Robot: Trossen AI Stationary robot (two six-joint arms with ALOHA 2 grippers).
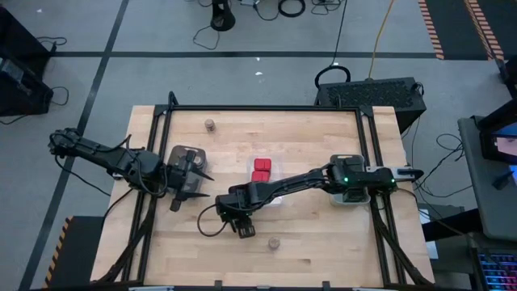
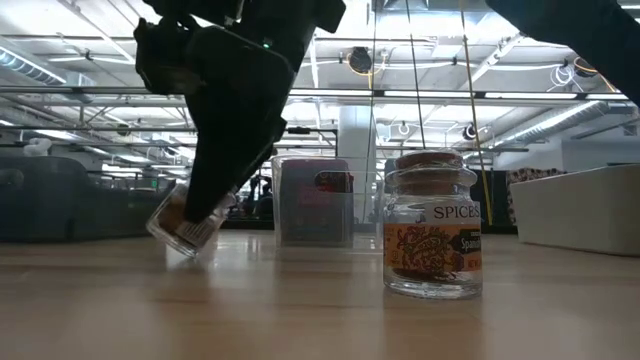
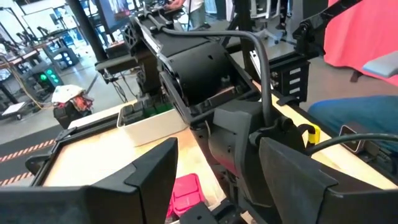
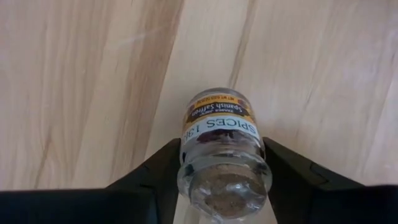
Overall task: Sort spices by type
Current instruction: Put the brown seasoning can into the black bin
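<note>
- The right gripper (image 1: 240,229) is low over the front part of the table (image 1: 323,242), a little left of the middle. Its two fingers (image 4: 155,171) stand on both sides of a small round jar (image 4: 222,158) with a cork lid, and the jar sits between them.
- In the low view this held jar (image 2: 188,222) is tilted, with its lower edge at the table surface or just above it; I cannot tell if it touches.
- A second jar (image 2: 432,225) with the word "SPICES" on the label stands upright on the wood, near the front edge. In the high view it (image 1: 274,241) is just to the right of the right gripper, not touching it.
- In the middle of the table there is a clear tray (image 1: 250,166) with red boxes (image 1: 261,169) inside.
- The left gripper (image 1: 196,173) is at the left side, over a grey tray (image 1: 179,153). Its fingers (image 3: 149,177) are apart and nothing is between them.
- A white tray (image 1: 341,200) lies under the right arm, at the right side.
- A third jar (image 1: 209,125) stands alone near the far edge, well apart from the others.
</note>
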